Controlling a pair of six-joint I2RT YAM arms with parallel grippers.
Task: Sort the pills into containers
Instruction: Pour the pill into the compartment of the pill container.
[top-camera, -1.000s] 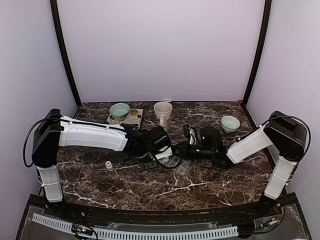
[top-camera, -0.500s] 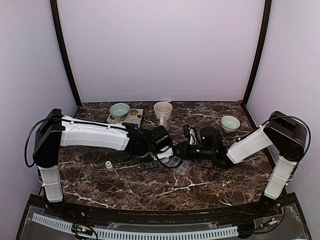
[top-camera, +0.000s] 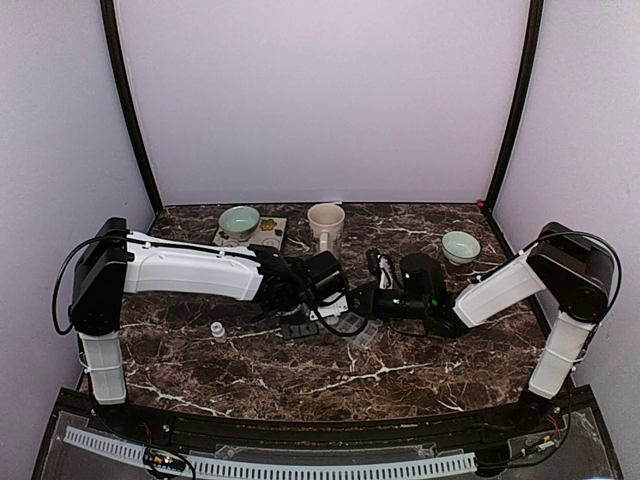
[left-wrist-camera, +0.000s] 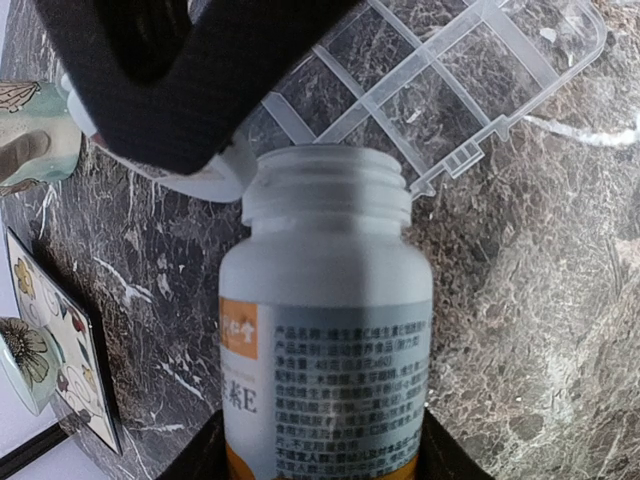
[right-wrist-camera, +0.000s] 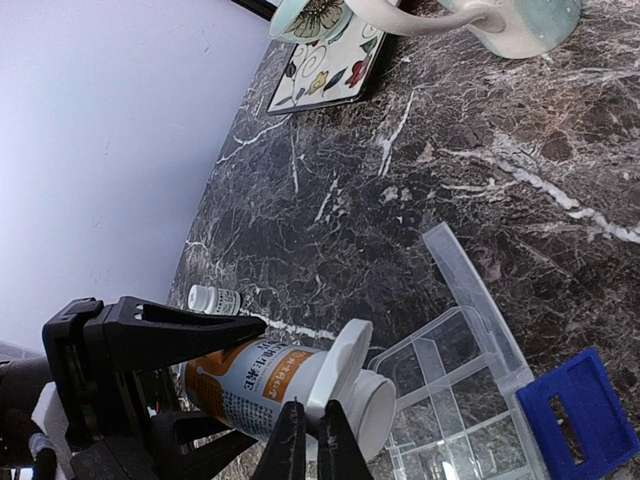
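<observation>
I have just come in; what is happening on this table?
The left hand holds a white pill bottle, laid over with its open mouth at the edge of the clear organizer tray. The right hand is shut on the white cap beside that mouth. No pill shows in the compartments in view.

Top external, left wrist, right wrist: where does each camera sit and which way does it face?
Top external: above and behind the bases, looking down on the dark marble table; both arms show.
Left wrist: looks along the white orange-labelled pill bottle in the left gripper toward the clear plastic compartment tray.
Right wrist: looks past the right gripper, shut on the white cap.
Wrist views share bottle and tray.
</observation>
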